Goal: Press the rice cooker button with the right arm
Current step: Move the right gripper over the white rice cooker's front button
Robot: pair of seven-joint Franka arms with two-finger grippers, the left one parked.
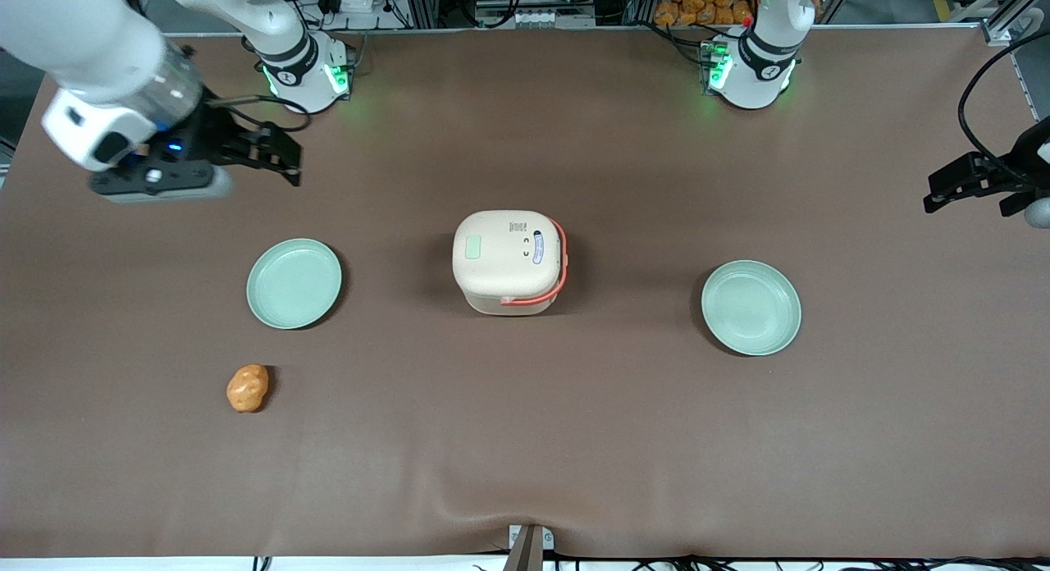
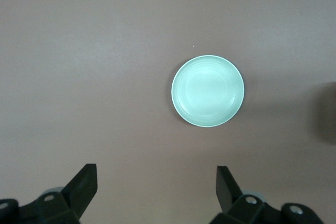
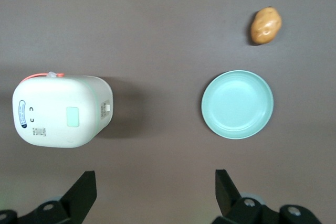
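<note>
My gripper [image 1: 289, 162] hangs released, fingers spread, well apart from the rice cooker [image 1: 507, 262], toward the working arm's end; lid closed.

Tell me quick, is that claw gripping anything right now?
Working arm's claw: open, holding nothing, hanging above the table toward its own end, well away from the rice cooker.

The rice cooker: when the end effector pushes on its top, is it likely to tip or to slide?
The rice cooker looks squat and flat-topped, so a downward press probably will not tip it. It seems small and possibly light, so a sideways push might slide it on the tablecloth. The open end effector is apart from it.
</note>
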